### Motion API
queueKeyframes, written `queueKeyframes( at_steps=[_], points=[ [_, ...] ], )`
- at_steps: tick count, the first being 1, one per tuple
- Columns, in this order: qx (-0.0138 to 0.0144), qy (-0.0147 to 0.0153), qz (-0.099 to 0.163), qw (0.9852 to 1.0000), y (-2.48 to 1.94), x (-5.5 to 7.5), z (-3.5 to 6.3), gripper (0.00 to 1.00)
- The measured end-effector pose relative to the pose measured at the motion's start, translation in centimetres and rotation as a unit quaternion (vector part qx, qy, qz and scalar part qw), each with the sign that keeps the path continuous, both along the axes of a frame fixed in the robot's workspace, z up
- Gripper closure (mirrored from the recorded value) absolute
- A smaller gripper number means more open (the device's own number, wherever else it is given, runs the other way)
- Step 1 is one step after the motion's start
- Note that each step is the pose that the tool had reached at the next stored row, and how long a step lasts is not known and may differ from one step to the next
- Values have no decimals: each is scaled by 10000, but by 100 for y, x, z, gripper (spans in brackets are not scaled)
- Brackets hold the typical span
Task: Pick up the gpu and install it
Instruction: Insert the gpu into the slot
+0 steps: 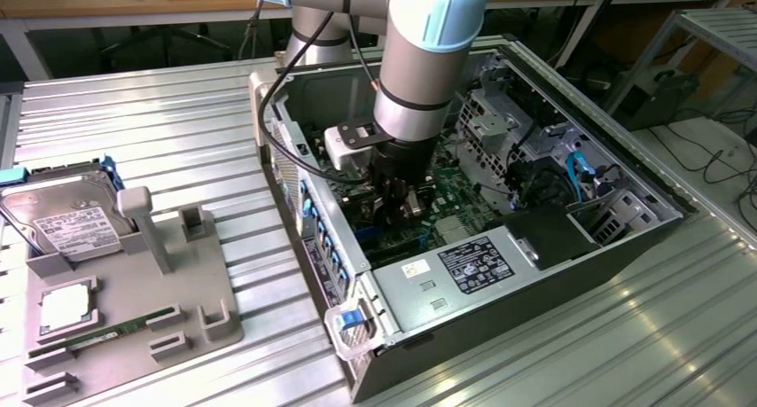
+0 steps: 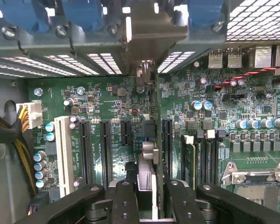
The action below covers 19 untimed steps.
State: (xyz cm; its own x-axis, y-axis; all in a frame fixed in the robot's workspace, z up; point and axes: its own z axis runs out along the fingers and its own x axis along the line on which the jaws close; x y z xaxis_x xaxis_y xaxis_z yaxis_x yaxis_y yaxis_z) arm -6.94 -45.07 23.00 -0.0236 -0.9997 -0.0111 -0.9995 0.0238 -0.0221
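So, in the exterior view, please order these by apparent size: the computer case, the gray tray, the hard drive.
1. computer case, clearly largest.
2. gray tray.
3. hard drive, smallest; its left part is cut off by the picture's edge, but the order still holds.

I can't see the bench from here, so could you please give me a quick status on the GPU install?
Pincer inside the computer case, shut on the gpu. Card edge-on, upright over the motherboard slots. Nothing seen blocking.
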Motion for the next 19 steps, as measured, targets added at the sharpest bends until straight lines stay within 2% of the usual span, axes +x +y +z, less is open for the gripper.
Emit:
queueKeyframes(
  at_steps=[12,19],
  points=[
    [3,1,0,10000,-8,0,-11,72],
    [12,3,0,10000,-8,0,-52,72]
  ],
)
